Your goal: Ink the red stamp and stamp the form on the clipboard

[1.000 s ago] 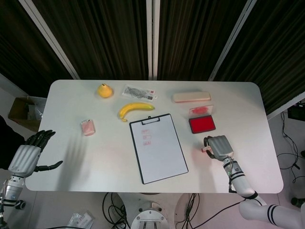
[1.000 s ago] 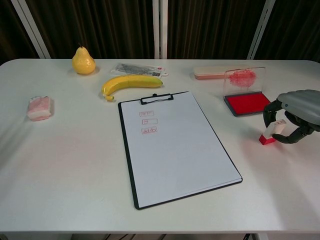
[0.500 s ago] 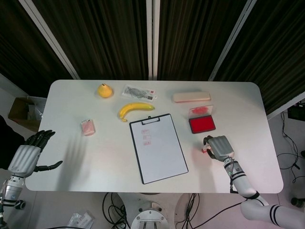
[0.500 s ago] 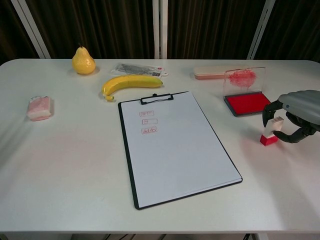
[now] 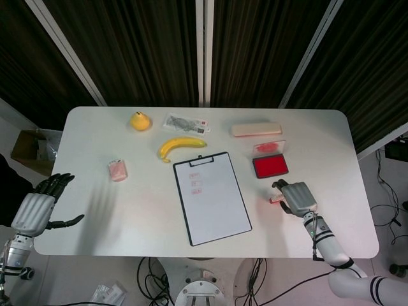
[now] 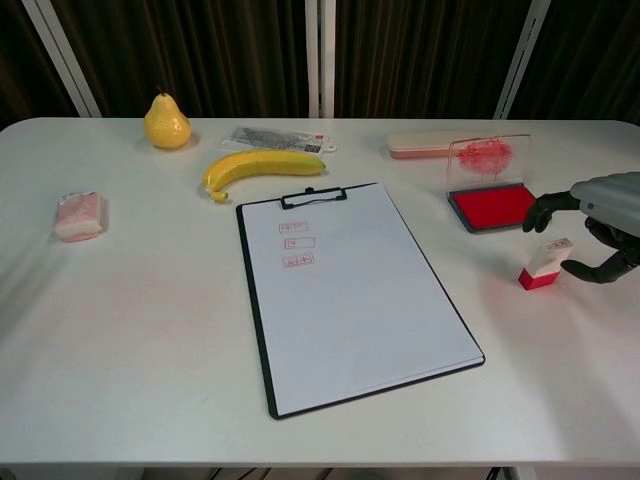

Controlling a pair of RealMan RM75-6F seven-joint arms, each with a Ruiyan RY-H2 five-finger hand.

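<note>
The red-based stamp (image 6: 545, 264) stands upright on the table, just right of the clipboard (image 6: 350, 290) and in front of the open red ink pad (image 6: 493, 206). My right hand (image 6: 598, 222) hovers beside the stamp with its fingers spread and holds nothing; a small gap shows between its fingers and the stamp. From the head view the stamp (image 5: 276, 199) peeks out at the left edge of the right hand (image 5: 296, 196). The form on the clipboard (image 5: 210, 196) carries three small red marks near its top. My left hand (image 5: 38, 204) is open, off the table's left edge.
At the back lie a pear (image 6: 167, 122), a banana (image 6: 260, 167), a plastic-wrapped packet (image 5: 185, 123) and a pink case (image 6: 425, 146). A small pink block (image 6: 79, 216) sits at the left. The ink pad's clear lid (image 6: 488, 157) stands up behind it.
My right hand has let go of the stamp and drawn back to the right with its fingers apart. The stamp stays standing on the table. The left hand has not moved.
</note>
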